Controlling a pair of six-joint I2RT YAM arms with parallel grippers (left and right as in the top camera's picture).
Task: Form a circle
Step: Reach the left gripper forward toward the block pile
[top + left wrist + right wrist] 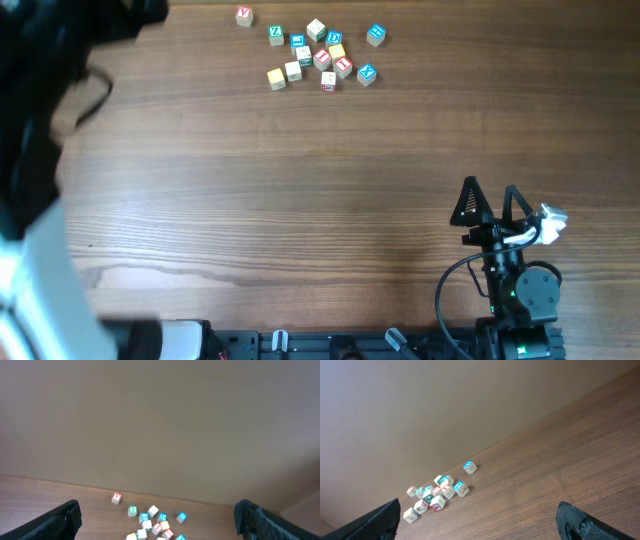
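Observation:
Several small wooden letter cubes point(318, 55) lie in a loose cluster at the far middle of the table; no circle shows among them. A blue X cube point(367, 73) sits at the cluster's right edge and a red-faced cube point(343, 66) just left of it. One red cube point(244, 15) and one blue cube point(376, 34) lie apart. My right gripper point(490, 190) stands open near the front right, far from the cubes point(437, 492). My left gripper point(157, 510) is open and high, with the cubes point(152, 522) far below between its fingers. Nothing is held.
The left arm is a dark blurred mass point(40, 100) along the table's left side in the overhead view. A plain wall point(160, 420) rises behind the table's far edge. Wide bare wood point(300, 200) lies between the cubes and the right gripper.

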